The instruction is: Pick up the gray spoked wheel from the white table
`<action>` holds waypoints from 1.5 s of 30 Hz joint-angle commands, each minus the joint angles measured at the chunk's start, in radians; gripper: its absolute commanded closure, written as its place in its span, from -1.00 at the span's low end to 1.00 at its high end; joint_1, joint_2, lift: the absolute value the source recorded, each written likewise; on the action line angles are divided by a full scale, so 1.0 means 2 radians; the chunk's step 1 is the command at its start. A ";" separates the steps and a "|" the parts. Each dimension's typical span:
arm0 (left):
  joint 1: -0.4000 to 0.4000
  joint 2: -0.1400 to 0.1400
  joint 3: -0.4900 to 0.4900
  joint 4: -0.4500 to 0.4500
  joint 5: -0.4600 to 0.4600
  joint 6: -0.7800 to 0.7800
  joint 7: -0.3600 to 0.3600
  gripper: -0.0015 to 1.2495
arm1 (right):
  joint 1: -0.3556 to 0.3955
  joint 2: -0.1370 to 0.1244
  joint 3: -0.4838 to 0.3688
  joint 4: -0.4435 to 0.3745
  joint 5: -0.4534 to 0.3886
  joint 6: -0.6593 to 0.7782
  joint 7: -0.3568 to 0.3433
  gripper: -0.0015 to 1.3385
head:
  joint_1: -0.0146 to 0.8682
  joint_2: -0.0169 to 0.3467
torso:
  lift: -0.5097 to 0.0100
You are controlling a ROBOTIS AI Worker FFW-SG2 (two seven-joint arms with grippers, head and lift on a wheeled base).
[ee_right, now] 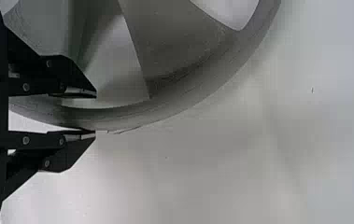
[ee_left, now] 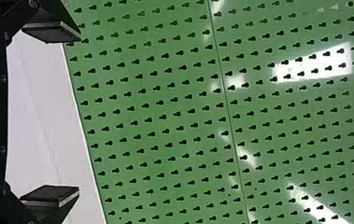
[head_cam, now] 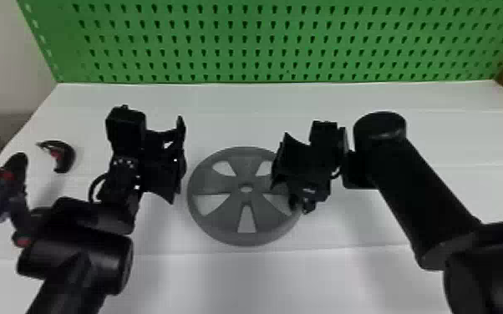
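Jaws of right gripper [ee_right: 95,114] parted, with one finger on the inner side of the rim of the wheel [head_cam: 238,167], the other beside the outer side. Narrow gap between inner finger and rim; impossible to tell any touch by the outer one. Nothing pinched, by the look of it. Wheel gray, spoked, lying flat on white table [head_cam: 451,125], about midway between left and right edges. Beyond wheel's left side, near but apart, left gripper [ee_left: 79,114] with jaws spread wide, holding nothing. Toward table's left edge, curved black and red object [head_cam: 69,155]. Along far edge, green pegboard [head_cam: 263,27].

Right gripper probably well placed at rim; closing and lifting left to do. Task perhaps halfway, judging by the pose.

Hidden in head view: part of wheel's right side, behind right gripper. Cut off in right wrist view: much of wheel. Out of frame in head view: table's near edge. Hard to make out: dark, red-marked shape [head_cam: 0,194] by left arm, purpose unclear.
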 commanded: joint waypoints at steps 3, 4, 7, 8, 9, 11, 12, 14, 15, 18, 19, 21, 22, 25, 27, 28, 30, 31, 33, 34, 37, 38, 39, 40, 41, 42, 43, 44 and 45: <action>0.001 0.000 0.002 0.000 0.001 0.000 0.000 -0.79 | -0.003 0.000 0.008 0.000 0.006 0.003 0.000 0.65 | 0.77 -0.80 | 0.62; 0.001 0.000 0.001 0.000 0.001 0.000 0.000 -0.79 | -0.003 0.000 0.008 0.000 0.007 0.003 0.000 0.67 | 0.77 -0.80 | 0.62; 0.001 0.000 0.002 0.000 0.001 0.000 0.000 -0.80 | -0.004 0.000 0.009 0.000 0.007 0.003 0.001 0.67 | 0.77 -0.80 | 0.62; 0.001 0.000 0.002 0.000 0.001 0.000 0.000 -0.80 | -0.004 0.000 0.009 0.000 0.007 0.003 0.001 0.67 | 0.77 -0.80 | 0.62; 0.001 0.000 0.002 0.000 0.001 0.000 0.000 -0.79 | -0.004 0.000 0.009 0.000 0.008 0.003 0.002 0.67 | 0.77 -0.80 | 0.62; 0.001 0.000 0.002 0.000 0.001 0.000 0.000 -0.79 | -0.004 0.000 0.009 0.000 0.010 0.003 0.004 0.67 | 0.77 -0.80 | 0.62; 0.001 0.000 0.002 0.000 0.001 0.000 0.000 -0.79 | -0.004 0.000 0.009 0.000 0.010 0.003 0.005 0.67 | 0.77 -0.80 | 0.62; 0.001 0.000 0.002 0.000 0.002 0.000 0.000 -0.79 | -0.004 0.000 0.010 0.000 0.014 0.003 0.009 0.67 | 0.77 -0.80 | 0.62; 0.001 0.000 0.002 0.000 0.002 0.000 0.000 -0.79 | -0.004 0.000 0.010 0.000 0.014 0.003 0.009 0.67 | 0.77 -0.80 | 0.62; 0.001 0.000 0.002 0.000 0.002 0.000 0.000 -0.79 | -0.005 0.000 0.011 0.000 0.017 0.003 0.014 0.67 | 0.77 -0.80 | 0.62; 0.001 0.000 0.002 0.000 0.002 0.000 0.000 -0.80 | -0.004 0.000 0.011 0.000 0.019 0.003 0.016 0.67 | 0.77 -0.80 | 0.62; 0.001 0.000 0.002 0.000 0.002 0.000 0.000 -0.79 | -0.004 0.000 0.011 0.000 0.023 0.003 0.022 0.67 | 0.77 -0.80 | 0.62; 0.001 0.000 0.002 0.000 0.002 0.000 0.000 -0.79 | -0.004 0.000 0.011 0.000 0.023 0.003 0.024 0.67 | 0.77 -0.80 | 0.62; 0.001 0.000 0.002 0.000 0.002 0.000 0.000 -0.80 | -0.004 0.000 0.012 0.000 0.024 0.003 0.026 0.67 | 0.77 -0.80 | 0.62; 0.001 0.000 0.002 0.000 0.002 0.000 0.000 -0.80 | -0.004 0.000 0.012 0.000 0.024 0.003 0.028 0.67 | 0.77 -0.80 | 0.62; 0.001 0.000 0.002 0.000 0.002 0.000 0.000 -0.79 | -0.005 0.000 0.012 0.000 0.025 0.003 0.028 0.67 | 0.77 -0.79 | 0.62; 0.001 0.000 0.002 0.000 0.002 0.000 0.000 -0.79 | -0.005 0.000 0.015 -0.002 0.026 0.003 0.028 0.67 | 0.77 -0.80 | 0.62; 0.001 0.000 0.002 0.000 0.002 0.000 0.000 -0.80 | -0.005 0.000 0.015 -0.002 0.026 0.003 0.028 0.67 | 0.77 -0.80 | 0.62; 0.001 0.000 0.002 0.000 0.002 0.000 0.000 -0.80 | -0.005 0.000 0.016 -0.002 0.027 0.003 0.028 0.67 | 0.77 -0.80 | 0.62; 0.001 0.000 0.002 0.000 0.002 0.000 0.000 -0.79 | -0.005 0.000 0.016 -0.002 0.027 0.003 0.028 0.67 | 0.77 -0.80 | 0.62; 0.001 0.000 0.002 0.000 0.002 0.000 0.000 -0.79 | -0.006 0.000 0.016 -0.004 0.030 0.003 0.028 0.67 | 0.77 -0.80 | 0.62; 0.001 0.000 0.002 0.000 0.002 0.000 0.000 -0.79 | -0.006 0.000 0.015 -0.004 0.030 0.003 0.028 0.67 | 0.77 -0.80 | 0.62; 0.001 0.000 0.002 0.000 0.002 0.000 0.000 -0.80 | -0.006 0.000 0.015 -0.004 0.032 0.003 0.028 0.67 | 0.77 -0.80 | 0.62; 0.001 0.000 0.002 0.000 0.002 0.000 0.000 -0.80 | -0.007 0.000 0.015 -0.004 0.034 0.003 0.028 0.67 | 0.77 -0.80 | 0.62; 0.001 0.000 0.002 0.000 0.002 0.000 0.000 -0.80 | -0.007 0.000 0.014 -0.004 0.037 0.004 0.029 0.67 | 0.77 -0.80 | 0.62; 0.001 0.000 0.002 0.000 0.002 0.000 0.000 -0.79 | -0.007 0.000 0.011 -0.004 0.040 0.004 0.029 0.67 | 0.77 -0.80 | 0.62; 0.001 0.000 0.002 0.000 0.002 0.000 0.000 -0.80 | -0.008 0.000 0.007 -0.004 0.046 0.004 0.029 0.67 | 0.77 -0.80 | 0.62; 0.001 0.000 0.002 0.000 0.002 0.000 0.000 -0.80 | -0.008 0.000 0.005 -0.005 0.050 0.005 0.030 0.67 | 0.77 -0.80 | 0.62; 0.001 0.000 0.002 0.000 0.002 0.000 0.000 -0.79 | -0.008 0.000 0.002 -0.005 0.055 0.005 0.030 0.67 | 0.77 -0.80 | 0.62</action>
